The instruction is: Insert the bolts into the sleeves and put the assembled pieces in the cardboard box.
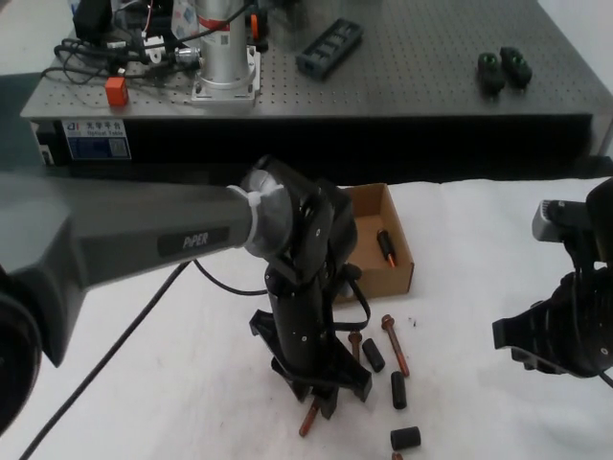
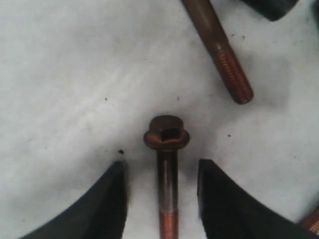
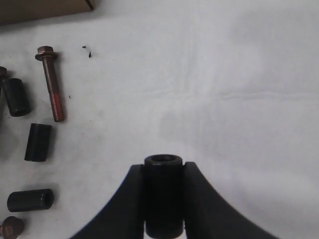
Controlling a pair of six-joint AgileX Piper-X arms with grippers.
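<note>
Two fingers of your left gripper (image 2: 162, 164) stand apart on either side of a bolt (image 2: 167, 172) lying on the white cloth (image 2: 65, 74) at the near edge. Cloth shows on both sides of it, so it is straddled, not gripped. If you close off-centre, the shank may roll or tip out of line.

Your right gripper (image 3: 163, 167), well to the right, is clamped on a sleeve (image 3: 163, 199) with its open bore facing away from the wrist. A loose hold there would let the sleeve twist when the bolt pushes in. I cannot quite tell how squarely it sits.

Just beyond the left gripper the cloth is crowded. Three more bolts (image 1: 395, 345) and three loose sleeves (image 1: 398, 390) lie close together, and a careless lift could scatter them.

Open cloth lies between the arms and to the far right. Farther off, the cardboard box (image 1: 407, 278) holds what looks like one assembled piece (image 1: 387, 247). Mind its near wall.
</note>
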